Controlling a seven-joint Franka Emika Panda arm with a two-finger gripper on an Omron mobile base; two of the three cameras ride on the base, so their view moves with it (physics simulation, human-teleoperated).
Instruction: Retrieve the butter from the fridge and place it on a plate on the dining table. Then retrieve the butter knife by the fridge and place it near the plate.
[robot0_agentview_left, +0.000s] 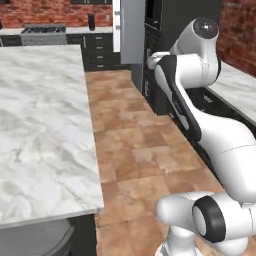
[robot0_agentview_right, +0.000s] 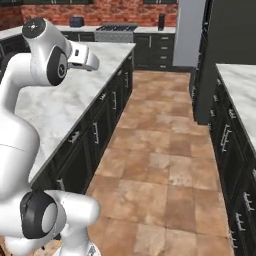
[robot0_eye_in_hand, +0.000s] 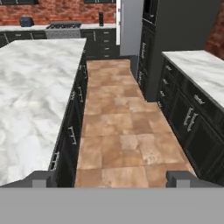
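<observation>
The dining table (robot0_agentview_left: 40, 125) runs off the left edge of the left base view, and the arm covers its near part in the right base view, so its full top cannot be seen; the fridge (robot0_eye_in_hand: 130, 27) shows as a narrow grey strip whose top is cut by the hand view's upper edge, its doors and handles too slight to make out. The gripper (robot0_eye_in_hand: 113, 178) shows just two dark fingertips (robot0_eye_in_hand: 38, 179) set wide apart, their lower parts cut off; a small dark object (robot0_eye_in_hand: 26, 21) on the far counter (robot0_eye_in_hand: 13, 28) is too small to identify
</observation>
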